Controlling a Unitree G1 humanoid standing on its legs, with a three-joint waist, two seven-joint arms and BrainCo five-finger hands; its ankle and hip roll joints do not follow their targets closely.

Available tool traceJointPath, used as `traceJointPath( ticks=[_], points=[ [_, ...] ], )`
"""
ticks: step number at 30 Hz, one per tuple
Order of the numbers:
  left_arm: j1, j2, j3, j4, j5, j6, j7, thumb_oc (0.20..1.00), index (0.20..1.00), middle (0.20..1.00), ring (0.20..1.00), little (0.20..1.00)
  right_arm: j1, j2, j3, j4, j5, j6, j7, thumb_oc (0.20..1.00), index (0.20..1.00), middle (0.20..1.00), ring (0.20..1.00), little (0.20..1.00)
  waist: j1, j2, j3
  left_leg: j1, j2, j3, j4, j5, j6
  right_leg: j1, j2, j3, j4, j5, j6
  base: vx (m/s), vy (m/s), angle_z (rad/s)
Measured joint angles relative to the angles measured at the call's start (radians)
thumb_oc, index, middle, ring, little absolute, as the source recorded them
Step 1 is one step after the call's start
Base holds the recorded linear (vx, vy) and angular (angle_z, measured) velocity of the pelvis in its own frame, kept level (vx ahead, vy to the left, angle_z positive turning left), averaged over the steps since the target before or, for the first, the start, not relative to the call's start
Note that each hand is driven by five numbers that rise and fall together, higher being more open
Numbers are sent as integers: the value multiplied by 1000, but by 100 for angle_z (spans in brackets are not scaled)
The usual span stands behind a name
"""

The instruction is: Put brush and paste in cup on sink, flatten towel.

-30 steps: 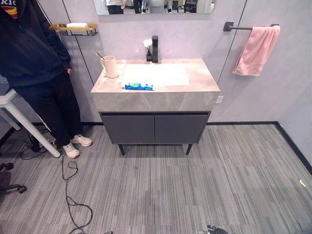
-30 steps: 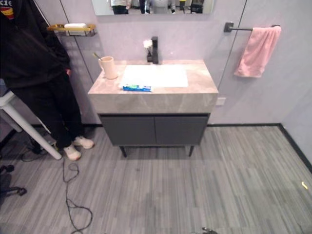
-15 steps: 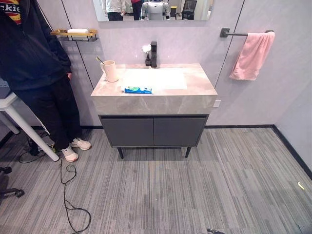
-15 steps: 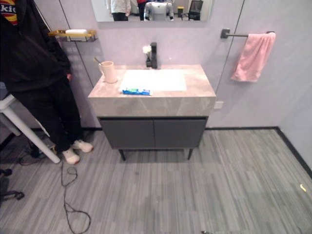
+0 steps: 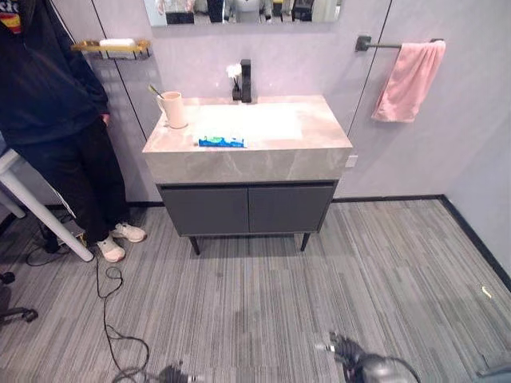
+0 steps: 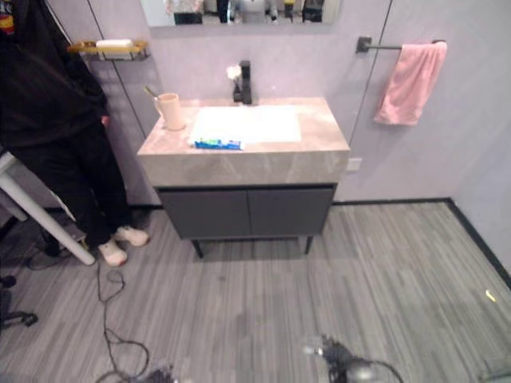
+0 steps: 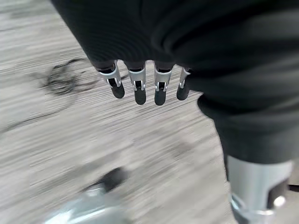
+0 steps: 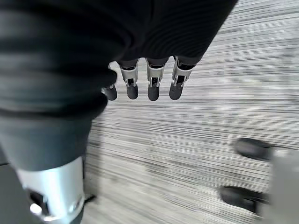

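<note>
One pink cup (image 5: 174, 109) stands at the left rear of the sink vanity top (image 5: 319, 142), a toothbrush (image 5: 154, 90) leaning inside it. Blue-green toothpaste tube (image 5: 222, 142) lies flat at the white basin's (image 5: 255, 121) front edge, apart from the cup. Pink towel (image 5: 408, 80) hangs bunched on the wall bar (image 5: 375, 45). Left hand (image 7: 140, 70) and right hand (image 8: 149, 70) hang over the floor, fingers loosely extended, holding nothing.

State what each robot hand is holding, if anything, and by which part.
Nothing. The left robot hand and right robot hand hang open over the floor, fingers relaxed.
</note>
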Motion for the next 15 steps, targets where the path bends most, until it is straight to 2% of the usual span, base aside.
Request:
traceJointPath(
  ticks=[1,2,4,5,7,9,10,11,14,15],
  points=[
    [-36,-8,-1,-13,-6,-5,6,1000,1000,1000,1000,1000,-32,-3,1,-4,11,0,-9,1000,1000,1000,1000,1000,3,12,15,-9,8,-4,5,-15,3,-15,10,-6,29,3,-9,-192,-1,11],
    [-54,-2,-11,-53,-23,-4,13,1000,1000,1000,1000,1000,-46,0,4,-21,39,0,-16,1000,1000,1000,1000,1000,-2,10,26,-39,9,-10,49,-35,7,-49,5,-14,80,-17,-5,-53,2,14],
    [-73,17,-14,-139,-51,-32,33,1000,1000,1000,1000,1000,-62,1,4,-58,71,-5,-28,1000,1000,1000,1000,1000,-2,0,65,-84,8,-30,141,-98,6,-93,-6,-29,179,-70,-20,-49,10,22],
    [-89,17,-7,-139,-54,-48,42,1000,1000,1000,1000,1000,-58,6,4,-66,75,-11,-29,1000,1000,1000,1000,1000,6,-8,72,-83,5,-27,143,-102,9,-99,-10,-27,195,-85,-27,-39,13,9],
    [-67,23,-8,-169,-80,-49,63,1000,1000,1000,1000,1000,-25,9,10,-98,81,-24,-32,1000,1000,1000,1000,1000,6,-4,75,-87,4,-23,173,-107,17,-99,-17,-31,202,-86,-28,37,48,2],
    [-50,24,-7,-180,-80,-51,74,1000,1000,1000,1000,1000,-2,9,36,-110,92,-24,-32,1000,1000,1000,1000,1000,5,-12,75,-89,11,-24,232,-135,55,-99,-23,-32,203,-86,-26,55,80,5],
    [-34,25,-7,-196,-80,-55,74,1000,1000,1000,1000,1000,14,9,41,-120,95,-29,-31,1000,1000,1000,1000,1000,3,-13,73,-74,19,-25,226,-159,45,-99,-23,-33,203,-86,-21,31,60,10],
    [-23,24,-8,-205,-80,-57,74,1000,1000,1000,1000,1000,22,10,42,-118,95,-30,-31,1000,1000,1000,1000,1000,0,-16,75,-63,15,-23,195,-162,25,-99,-28,-30,204,-83,-4,37,113,8],
    [6,27,-9,-212,-80,-60,74,1000,1000,1000,1000,1000,36,10,42,-119,95,-31,-31,1000,1000,1000,1000,1000,0,-25,71,-45,3,-4,155,-143,32,-96,-42,-19,184,-64,13,31,145,-8],
    [33,37,-8,-250,-78,-61,72,1000,1000,1000,1000,1000,41,9,40,-135,95,-33,-33,1000,1000,1000,1000,1000,-5,-24,70,-34,-10,6,127,-136,46,-95,-48,-3,174,-57,23,32,183,-17]
  ],
)
